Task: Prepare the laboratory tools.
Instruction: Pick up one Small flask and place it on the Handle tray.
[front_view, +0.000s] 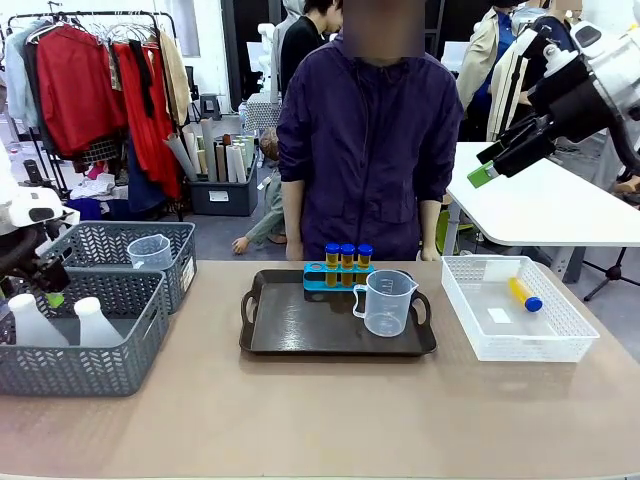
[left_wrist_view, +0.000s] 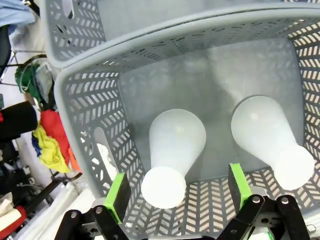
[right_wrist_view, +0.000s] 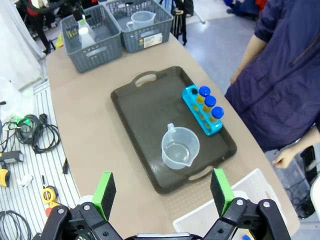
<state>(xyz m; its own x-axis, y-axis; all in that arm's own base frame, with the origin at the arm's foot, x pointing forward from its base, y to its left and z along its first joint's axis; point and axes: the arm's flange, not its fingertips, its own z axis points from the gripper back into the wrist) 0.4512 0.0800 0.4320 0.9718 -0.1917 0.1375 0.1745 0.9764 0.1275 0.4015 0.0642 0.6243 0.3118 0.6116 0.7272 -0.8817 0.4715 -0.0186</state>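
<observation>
a beige table (front_view: 300, 420) seen from the robot's side, with a person in a dark purple jacket (front_view: 365, 130) standing at its far edge.

at the table's left, the left gripper (left_wrist_view: 178, 189) hangs over the nearer grey basket (front_view: 130, 350), its 2 green pads (left_wrist_view: 118, 195) spread wide apart and holding nothing. 2 translucent white conical flasks stand upright inside this basket. one flask (left_wrist_view: 172, 150) sits directly below the gap between the pads, its neck pointing up at the camera, not touched by either pad. the other flask (left_wrist_view: 270, 137) stands just beside it, outside the gap. the farther grey basket (front_view: 110, 245) holds a spare clear beaker (front_view: 150, 252).

a dark tray (front_view: 300, 330) lies at the table's middle. on it, a blue rack (front_view: 325, 280) carries 3 amber tubes (front_view: 347, 258) with blue caps, upright in a row, and a clear handled measuring beaker (front_view: 386, 302) stands just in front of the rack.

at the right, a white mesh basket (front_view: 560, 345) holds a 4th amber tube (front_view: 525, 295) lying on its side.

the right gripper (front_view: 487, 172) is raised high above the table's right side, well clear of everything, its fingers apart and empty, looking down on the tray.
</observation>
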